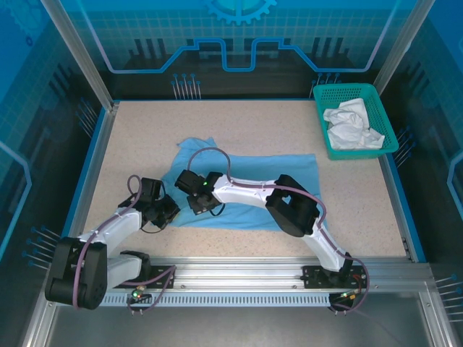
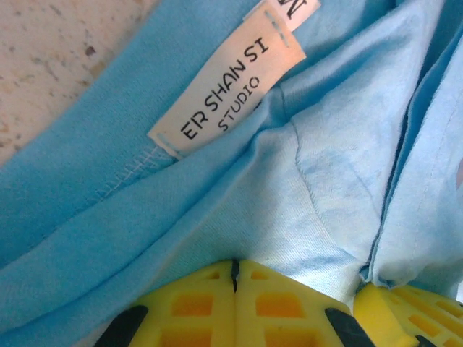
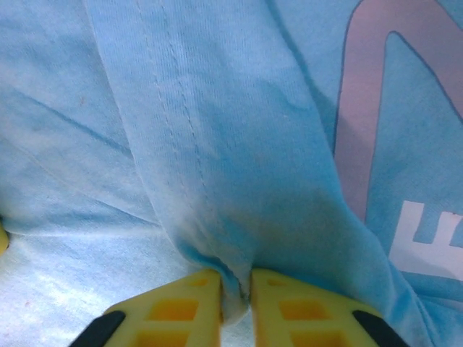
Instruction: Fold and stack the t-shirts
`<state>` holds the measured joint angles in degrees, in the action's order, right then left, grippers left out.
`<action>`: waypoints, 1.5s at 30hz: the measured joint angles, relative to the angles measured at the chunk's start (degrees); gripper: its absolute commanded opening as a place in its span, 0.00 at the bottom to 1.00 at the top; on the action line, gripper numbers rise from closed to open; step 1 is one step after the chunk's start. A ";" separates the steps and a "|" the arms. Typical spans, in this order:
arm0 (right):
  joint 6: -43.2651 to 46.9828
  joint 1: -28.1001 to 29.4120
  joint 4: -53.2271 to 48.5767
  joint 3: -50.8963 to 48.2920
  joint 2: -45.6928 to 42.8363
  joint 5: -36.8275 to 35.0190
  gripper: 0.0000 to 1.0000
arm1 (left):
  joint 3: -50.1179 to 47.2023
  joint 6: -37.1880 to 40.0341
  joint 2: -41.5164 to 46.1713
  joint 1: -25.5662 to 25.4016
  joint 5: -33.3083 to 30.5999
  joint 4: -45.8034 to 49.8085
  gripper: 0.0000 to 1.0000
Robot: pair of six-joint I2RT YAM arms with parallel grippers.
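Note:
A light blue t-shirt (image 1: 271, 181) lies spread and partly bunched in the middle of the table. Both grippers meet at its near-left corner. My left gripper (image 1: 168, 212) is shut, and its yellow tips (image 2: 235, 266) pinch a thin edge of the blue cloth close to the white neck label (image 2: 228, 90). My right gripper (image 1: 197, 204) is closing on a raised fold of the same shirt (image 3: 239, 181), with cloth between its tips (image 3: 236, 280). Part of the shirt's pale print (image 3: 376, 144) shows to the right. A white t-shirt (image 1: 352, 124) lies crumpled in the basket.
The teal mesh basket (image 1: 346, 89) stands at the table's far right corner. A yellow finger of the right gripper (image 2: 409, 311) sits close beside the left one. Speckled tabletop (image 1: 145, 137) shows around the shirt, bounded by blue-edged walls.

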<state>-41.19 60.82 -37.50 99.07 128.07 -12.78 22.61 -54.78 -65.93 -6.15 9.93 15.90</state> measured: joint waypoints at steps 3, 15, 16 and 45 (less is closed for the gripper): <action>-0.13 -0.20 0.07 0.00 -0.02 0.79 0.10 | -0.02 -0.42 0.00 0.00 0.00 0.00 0.04; -0.63 -5.92 3.23 -3.30 -2.75 11.76 0.02 | -0.26 -0.44 0.11 0.00 0.00 -0.44 0.04; -0.63 -6.69 3.45 -3.52 -2.95 12.50 0.02 | -0.26 -0.44 0.11 0.00 0.00 -0.44 0.04; 0.20 -22.12 2.43 3.50 -1.77 23.71 0.36 | -0.26 -0.46 -0.13 0.00 0.00 -0.92 0.11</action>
<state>-40.99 38.70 -35.07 102.56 126.30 10.94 22.35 -55.24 -66.06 -6.15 9.93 14.98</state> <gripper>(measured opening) 0.359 0.078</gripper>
